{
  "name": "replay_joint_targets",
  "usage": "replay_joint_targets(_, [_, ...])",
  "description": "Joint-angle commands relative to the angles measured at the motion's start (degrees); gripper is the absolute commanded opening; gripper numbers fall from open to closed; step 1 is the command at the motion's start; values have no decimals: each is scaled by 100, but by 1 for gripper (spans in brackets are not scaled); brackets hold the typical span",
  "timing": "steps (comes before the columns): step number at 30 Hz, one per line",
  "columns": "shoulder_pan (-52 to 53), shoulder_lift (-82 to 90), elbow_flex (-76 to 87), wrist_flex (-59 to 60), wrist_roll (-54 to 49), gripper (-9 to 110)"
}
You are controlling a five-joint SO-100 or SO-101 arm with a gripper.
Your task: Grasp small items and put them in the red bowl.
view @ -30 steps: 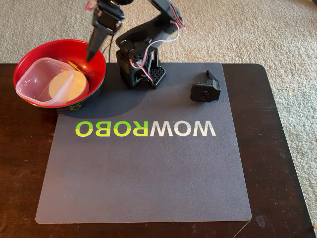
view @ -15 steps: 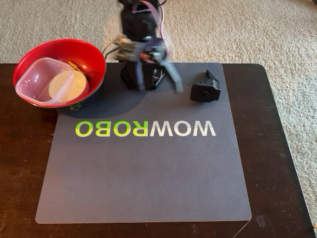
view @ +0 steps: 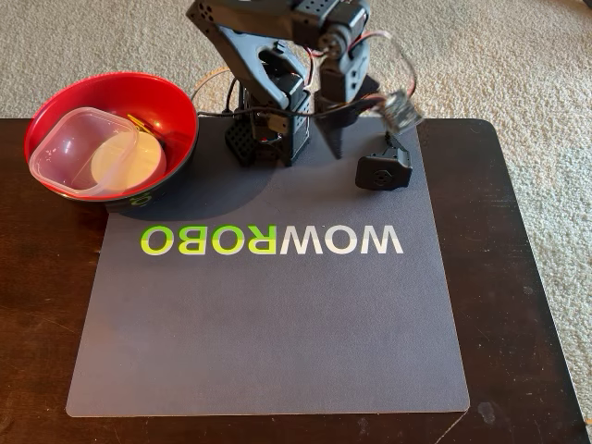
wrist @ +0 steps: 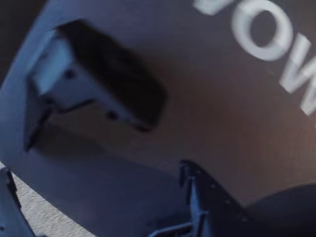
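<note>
Your fingers (view: 335, 139) hang near the mat's (view: 277, 314) far edge beside the black printed part (view: 384, 166), spread apart, holding nothing.

Grey mat (view: 277, 324) on dark table (view: 37, 305)

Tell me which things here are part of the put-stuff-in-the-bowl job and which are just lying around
Part of the job:
- red bowl
- clear square tub, in the bowl
- small white dish, in the bowl
- yellow clip, in the bowl
- black printed part, on the mat
- gripper

Just there:
- grey WOWROBO mat
- dark table
</note>
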Motion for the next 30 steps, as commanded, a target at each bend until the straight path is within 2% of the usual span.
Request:
replay_joint_targets(1, [-439, -272, -18, -475, -167, 47])
replay_joint_targets(11, [-589, -2707, -264, -1881, -642, 45])
replay_joint_targets(16, [-396, -3366, -545, -2030, -923, 40])
replay_joint_targets(18, [-185, -3384, -554, -2039, -984, 34])
replay_joint_targets(21, [123, -3604, -598, -2057, -1063, 13])
replay_joint_targets(27, [642, -3656, -527, -1995, -1063, 1])
replay_joint_targets(30, [1081, -3674, -510, -1986, -1072, 0])
